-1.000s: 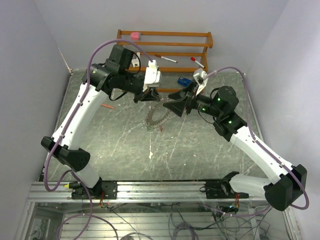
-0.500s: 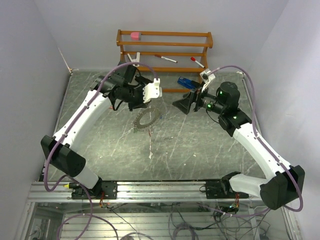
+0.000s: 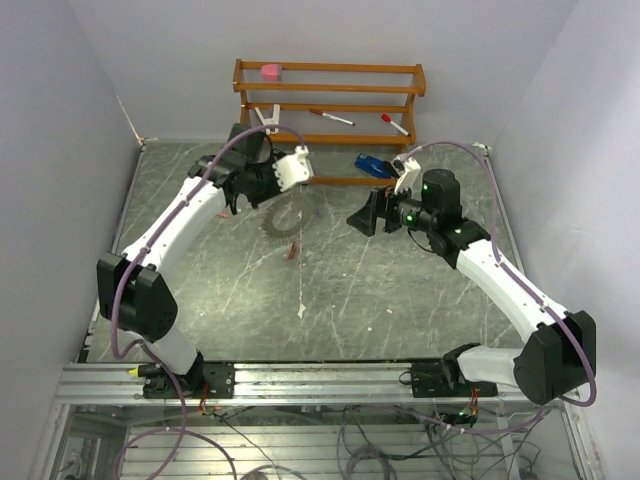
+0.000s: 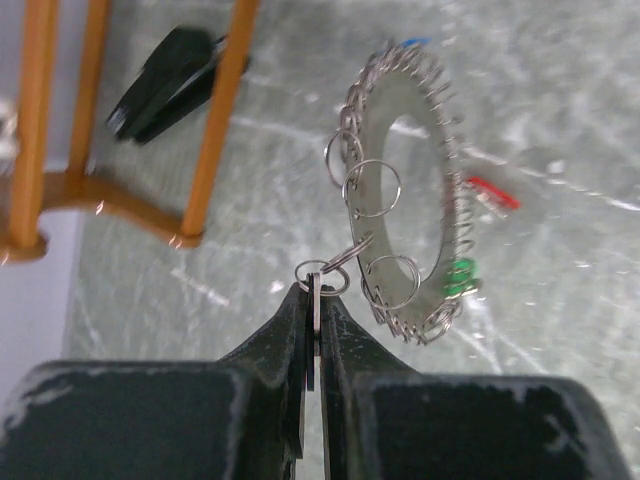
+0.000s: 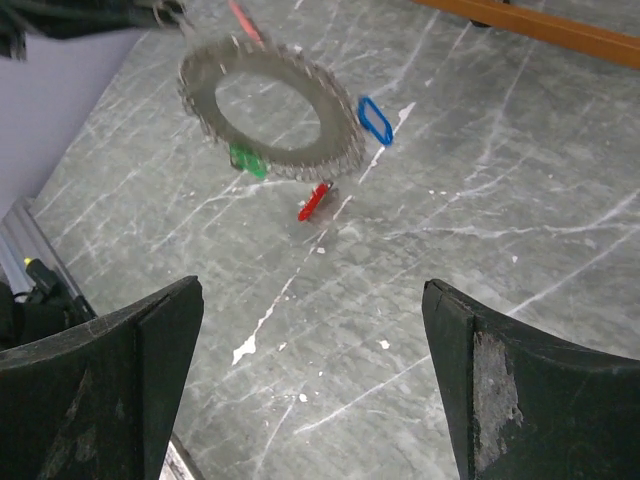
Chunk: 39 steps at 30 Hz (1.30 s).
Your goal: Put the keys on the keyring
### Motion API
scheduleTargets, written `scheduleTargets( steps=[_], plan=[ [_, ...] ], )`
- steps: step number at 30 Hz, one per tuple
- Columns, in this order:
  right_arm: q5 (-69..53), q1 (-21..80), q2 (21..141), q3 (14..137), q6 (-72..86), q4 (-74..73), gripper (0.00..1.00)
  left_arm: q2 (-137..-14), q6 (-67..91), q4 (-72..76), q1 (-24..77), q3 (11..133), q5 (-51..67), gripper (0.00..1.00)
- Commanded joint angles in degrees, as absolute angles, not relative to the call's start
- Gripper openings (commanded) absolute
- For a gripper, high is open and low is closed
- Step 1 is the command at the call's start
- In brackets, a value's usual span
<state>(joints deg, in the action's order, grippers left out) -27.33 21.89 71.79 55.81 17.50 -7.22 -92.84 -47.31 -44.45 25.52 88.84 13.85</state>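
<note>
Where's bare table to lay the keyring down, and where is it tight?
Bare: the near table, from the arms' bases up to mid-table between both arms. Tight: the far edge by the wooden rack, where the left gripper, the hanging keyring, a blue object and the open right gripper bunch.

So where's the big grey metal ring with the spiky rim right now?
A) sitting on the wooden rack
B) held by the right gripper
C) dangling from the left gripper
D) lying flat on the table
C: the left gripper is pinched shut on a small wire loop at the rim of the big grey metal ring, which hangs from it, while the right gripper is wide open and empty.
</note>
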Motion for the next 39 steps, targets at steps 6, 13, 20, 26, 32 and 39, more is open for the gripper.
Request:
scheduleTargets(
  steps=[6, 13, 20, 26, 32, 39],
  plan=[
    [-26.3, 20.9, 73.8, 55.4, 17.1, -7.1, 0.9, -96.2, -48.9, -31.4, 17.2, 91.5, 8.6, 0.07],
    [-26.5, 20.7, 74.4, 56.4, 16.7, -8.3, 0.9, -104.4, -47.8, -31.6, 17.4, 99.6, 10.1, 0.07],
    [-26.5, 20.2, 73.2, 55.3, 16.3, -10.0, 0.91, -106.7, -42.8, -29.2, 19.9, 94.0, 13.9, 0.07],
    [-26.6, 19.7, 72.8, 56.0, 15.5, -11.7, 0.91, -109.8, -39.0, -31.9, 21.5, 96.5, 16.2, 0.07],
    [-26.3, 19.1, 72.7, 56.0, 15.2, -13.4, 0.92, -109.6, -38.5, -36.2, 24.1, 94.6, 19.5, 0.12],
    [-22.6, 17.9, 73.2, 57.0, 15.3, -18.0, 0.94, -110.7, -43.0, -56.6, 26.1, 100.6, 29.6, 0.5]
  ],
)
